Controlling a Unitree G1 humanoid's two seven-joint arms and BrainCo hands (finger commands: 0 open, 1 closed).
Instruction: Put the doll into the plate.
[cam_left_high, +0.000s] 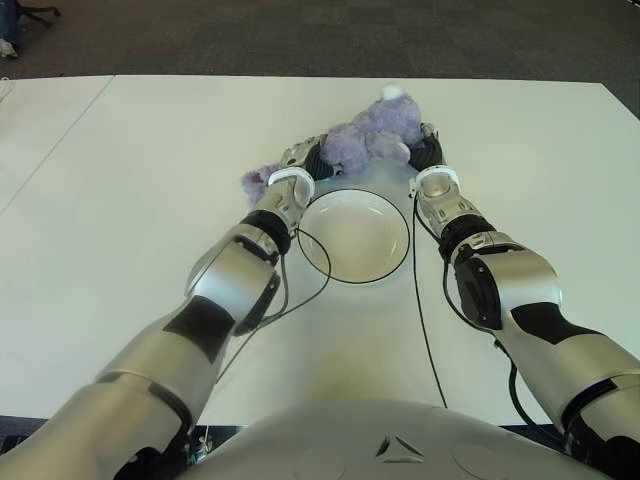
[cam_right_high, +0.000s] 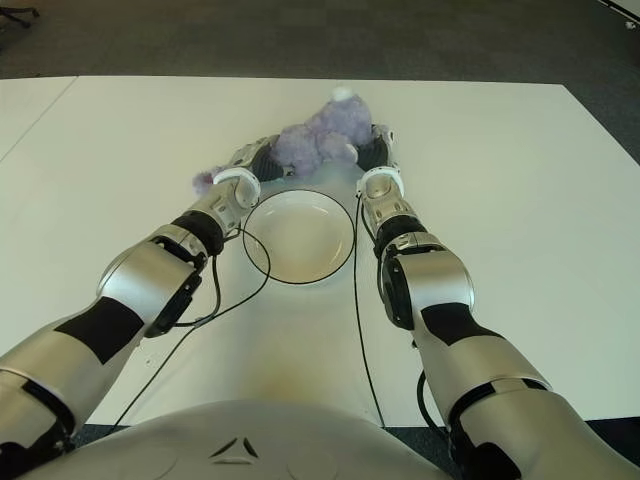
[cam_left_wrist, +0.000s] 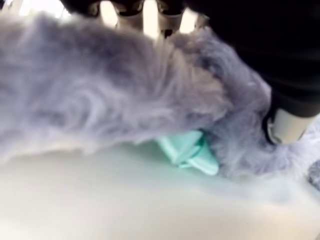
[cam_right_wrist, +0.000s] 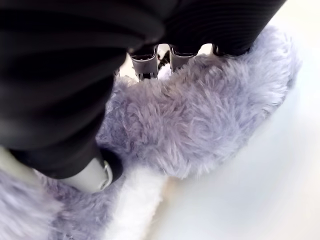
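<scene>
1. Dark carpet floor (cam_left_high: 300, 35) lies beyond the far edge of a white desk (cam_left_high: 120, 200), which fills most of both eye views.
2. Purple plush doll (cam_left_high: 372, 138) sits on the desk just beyond the plate, between the two hands; one fuzzy limb extends toward the robot's left. A small mint-green piece (cam_left_wrist: 189, 151) shows under its fur in the left wrist view.
3. White plate (cam_left_high: 385, 265) with a dark rim lies near the desk's middle, between the forearms, nothing in it.
4. Left hand (cam_left_high: 305, 160) presses the doll's left side, fingers (cam_left_wrist: 130, 11) curled into the fur.
5. Right hand (cam_left_high: 428, 150) is closing on the doll's right side, fingers (cam_right_wrist: 145, 62) still spread around the fur.
</scene>
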